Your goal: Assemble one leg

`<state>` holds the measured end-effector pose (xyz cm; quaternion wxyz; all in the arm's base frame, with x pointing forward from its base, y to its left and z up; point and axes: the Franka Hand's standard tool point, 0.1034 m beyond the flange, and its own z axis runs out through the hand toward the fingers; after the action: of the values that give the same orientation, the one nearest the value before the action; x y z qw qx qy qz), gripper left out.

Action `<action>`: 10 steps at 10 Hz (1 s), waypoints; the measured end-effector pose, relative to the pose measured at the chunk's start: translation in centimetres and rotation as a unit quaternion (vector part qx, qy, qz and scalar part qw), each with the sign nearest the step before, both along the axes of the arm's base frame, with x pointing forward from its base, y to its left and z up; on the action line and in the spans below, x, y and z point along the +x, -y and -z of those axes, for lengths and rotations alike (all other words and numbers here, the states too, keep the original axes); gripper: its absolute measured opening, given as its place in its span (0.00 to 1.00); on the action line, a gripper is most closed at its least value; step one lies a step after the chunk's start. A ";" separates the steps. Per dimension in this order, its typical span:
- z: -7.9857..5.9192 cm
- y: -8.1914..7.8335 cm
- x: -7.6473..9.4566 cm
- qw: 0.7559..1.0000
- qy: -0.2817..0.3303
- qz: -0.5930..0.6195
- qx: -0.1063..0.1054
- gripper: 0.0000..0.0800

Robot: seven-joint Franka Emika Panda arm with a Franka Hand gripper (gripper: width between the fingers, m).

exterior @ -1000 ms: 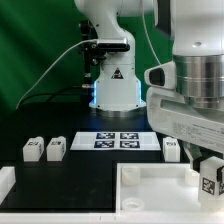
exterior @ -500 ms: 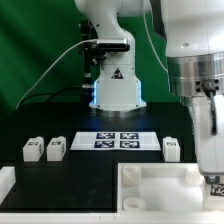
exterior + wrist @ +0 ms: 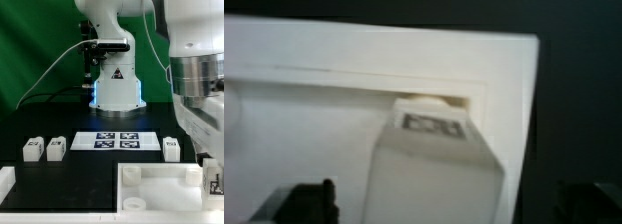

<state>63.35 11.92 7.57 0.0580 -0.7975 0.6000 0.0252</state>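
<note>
Exterior view showed the arm's big white body filling the exterior view's right side, reaching down over the dark surface (image 3: 60, 185). Its wrist hung low above the near right corner of the large white tray-like piece (image 3: 150, 190), which lay flat at the front, presumably set there so its corner sockets face up to receive legs. Behind it the marker board (image 3: 115, 141) lay flat and well apart. Three loose pegs stood farther back: two side by side toward the exterior view's left (image 3: 44, 149) and one just beside the marker board on the right (image 3: 171, 148), apparently waiting their turn.

The leg (image 3: 212, 183) just released was at the tray's near right corner, mostly hidden by the arm in this view, only its tagged face peeking out. The wrist view made it plainer: the leg (image 3: 434, 150) ran from between the two dark fingers (image 3: 310, 200) down to the tray, its tagged end reaching a round corner socket. The fingers had just opened wide around the leg's near end, one tip on each side. I judged it had been let go upright at the socket; whether it was seated could not be told.
</note>
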 end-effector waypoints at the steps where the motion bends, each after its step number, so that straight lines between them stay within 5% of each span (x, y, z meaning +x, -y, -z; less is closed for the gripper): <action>1: 0.0 -0.6 -0.2 0.995 0.008 -0.098 -0.005 0.80; 5: 0.1 -0.1 -0.1 0.956 0.030 -0.293 -0.015 0.81; 7: -0.3 0.1 0.5 0.863 0.044 -0.501 -0.038 0.81; 8: -0.5 0.0 0.7 0.850 0.048 -0.524 -0.039 0.79; 9: -0.4 -0.1 0.6 0.869 0.045 -0.491 -0.037 0.79; 10: -0.4 -0.1 0.6 0.876 0.044 -0.478 -0.037 0.53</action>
<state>63.99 11.98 8.00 0.0359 -0.9891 0.1429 -0.0071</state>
